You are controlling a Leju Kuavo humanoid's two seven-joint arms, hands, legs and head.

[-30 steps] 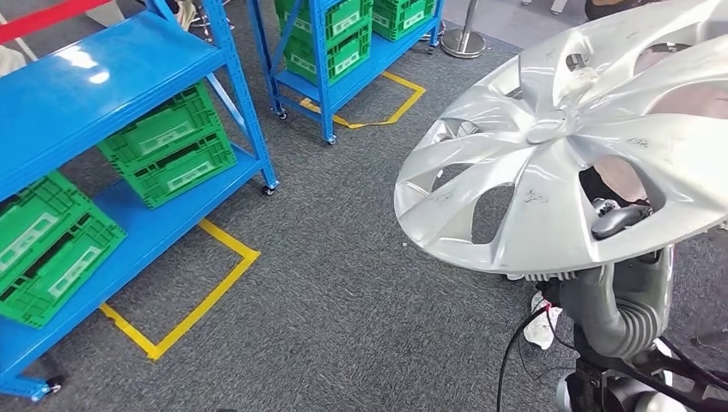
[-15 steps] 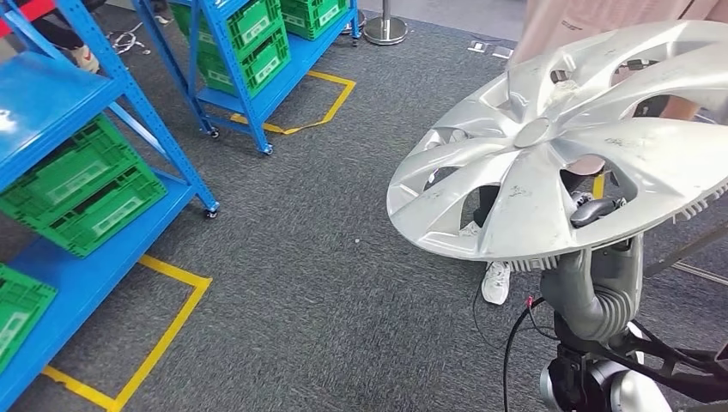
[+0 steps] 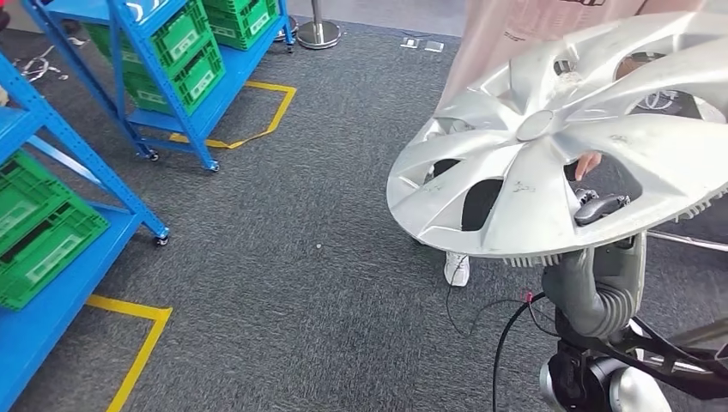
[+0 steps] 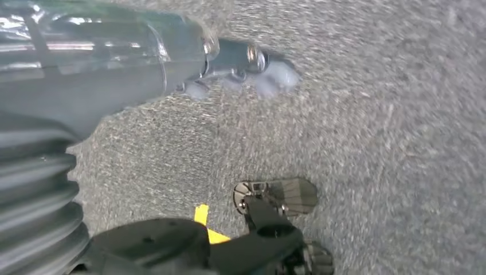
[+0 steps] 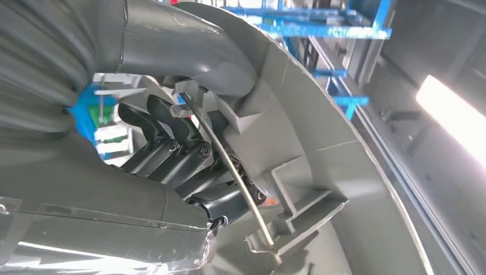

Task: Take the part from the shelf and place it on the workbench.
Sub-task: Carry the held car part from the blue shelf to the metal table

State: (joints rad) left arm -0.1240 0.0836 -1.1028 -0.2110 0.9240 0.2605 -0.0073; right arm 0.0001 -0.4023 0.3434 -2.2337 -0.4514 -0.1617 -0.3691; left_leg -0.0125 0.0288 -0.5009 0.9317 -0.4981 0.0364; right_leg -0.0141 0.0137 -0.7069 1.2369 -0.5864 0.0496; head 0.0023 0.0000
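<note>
Several dark fingers — curled through — grip hubcap.

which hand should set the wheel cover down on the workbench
Right. The right hand already grips the silver wheel cover, dark fingers hooked through a spoke opening. The left hand hangs empty over the carpet.

Covered the whole floor: dark grey carpet. Marked with yellow tape at near left and far left. Stood on castors at left: blue shelving racks, loaded with green crates. Trailed at near right: a black cable.
</note>
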